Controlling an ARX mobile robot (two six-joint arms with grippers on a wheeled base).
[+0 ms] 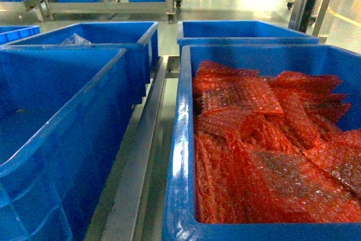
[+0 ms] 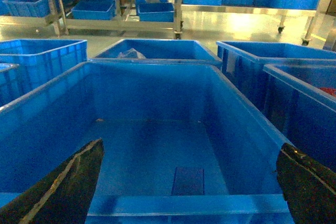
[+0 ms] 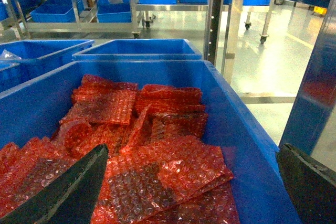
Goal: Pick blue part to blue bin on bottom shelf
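Over the near left blue bin (image 2: 157,156), smooth-walled plastic whose long axis runs near to far, my left pincer (image 2: 189,182) hangs released, while my right pincer (image 3: 194,184), also released, hovers above crinkled red bubble-wrap pouches (image 3: 136,145).

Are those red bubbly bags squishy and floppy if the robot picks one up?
Probably, yes. The red bubble-wrap bags lie crumpled and bent over each other, so one would likely sag and squash. They look light, but dark shapes show inside some, so a bag may swing. The shiny plastic might slip.
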